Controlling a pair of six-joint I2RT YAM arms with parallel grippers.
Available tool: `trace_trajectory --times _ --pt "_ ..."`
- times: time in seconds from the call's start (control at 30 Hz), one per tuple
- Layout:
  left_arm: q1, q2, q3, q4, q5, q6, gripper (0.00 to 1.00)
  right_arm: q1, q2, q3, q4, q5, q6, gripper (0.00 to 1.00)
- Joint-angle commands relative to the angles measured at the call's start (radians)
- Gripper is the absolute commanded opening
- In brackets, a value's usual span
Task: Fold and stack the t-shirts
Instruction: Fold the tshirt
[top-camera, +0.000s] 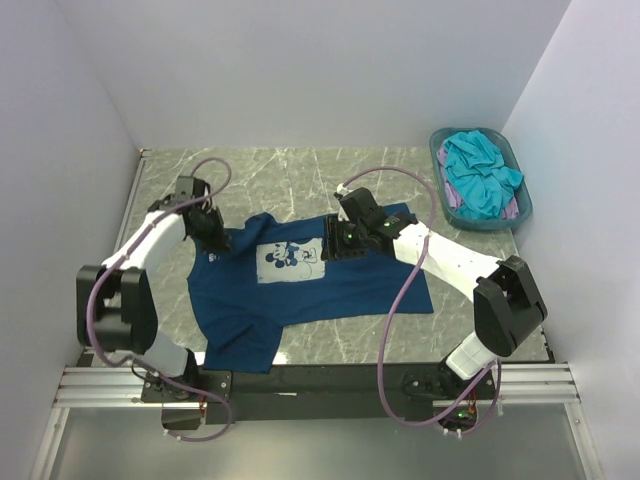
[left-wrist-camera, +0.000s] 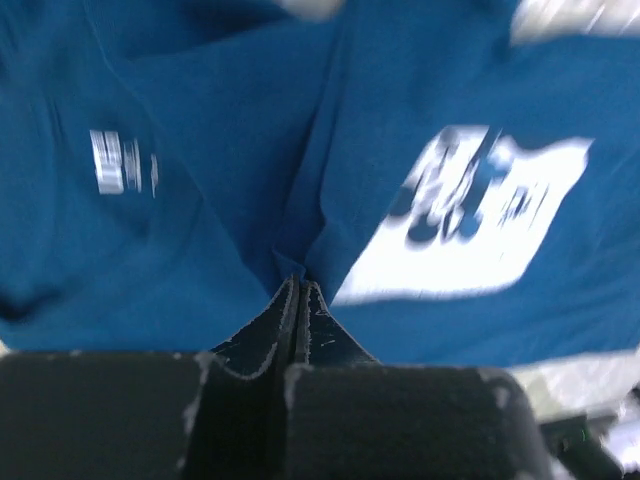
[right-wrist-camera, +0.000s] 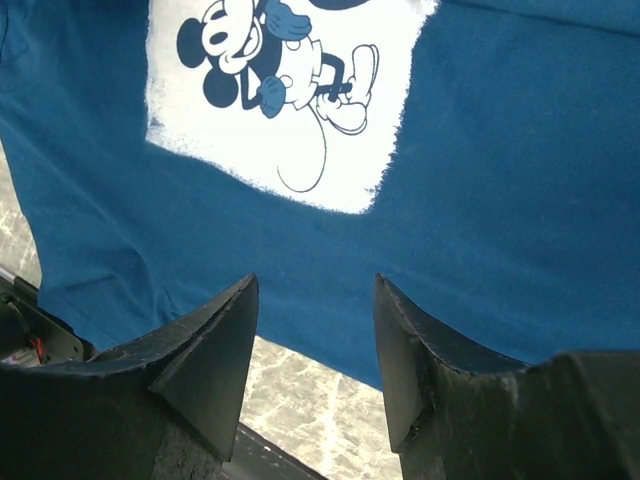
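Observation:
The dark navy t-shirt lies spread on the marble table, its white cartoon chest print facing up. My left gripper is at the shirt's left shoulder. In the left wrist view it is shut, with a pinched ridge of navy cloth running into its tips. My right gripper hovers over the shirt just right of the print. In the right wrist view it stands open above the shirt's edge, holding nothing. The turquoise t-shirt and the pale lilac one lie crumpled in the basket.
The teal plastic basket stands at the back right corner. White walls close in the table on the left, back and right. An aluminium rail with the arm bases runs along the near edge. Purple cables loop above both arms.

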Motion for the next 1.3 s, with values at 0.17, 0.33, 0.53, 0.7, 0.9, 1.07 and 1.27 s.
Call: trace_trajectory --times 0.17,0.33,0.53,0.7,0.9,1.07,1.27 --pt "-0.010 -0.188 -0.146 -0.036 0.115 -0.034 0.01 0.016 -0.024 0.032 -0.004 0.021 0.004 0.56" --pt "-0.011 -0.237 -0.195 -0.064 0.150 -0.046 0.01 0.016 -0.012 0.041 -0.009 0.024 0.003 0.56" --pt "-0.011 -0.281 -0.283 -0.084 0.165 -0.065 0.02 0.019 0.008 0.050 -0.009 0.021 -0.007 0.56" --pt "-0.011 -0.311 -0.337 -0.071 0.147 -0.083 0.06 0.019 0.029 0.059 -0.007 0.038 -0.016 0.56" --pt "-0.011 -0.295 -0.378 -0.053 0.176 -0.089 0.06 0.019 0.060 0.093 -0.029 0.083 -0.037 0.56" --pt "-0.013 -0.332 -0.396 -0.080 0.126 -0.091 0.05 0.018 0.080 0.107 -0.019 0.083 -0.048 0.56" --pt "-0.013 -0.327 -0.433 -0.070 0.159 -0.094 0.05 0.044 0.182 0.202 -0.047 -0.020 -0.117 0.50"
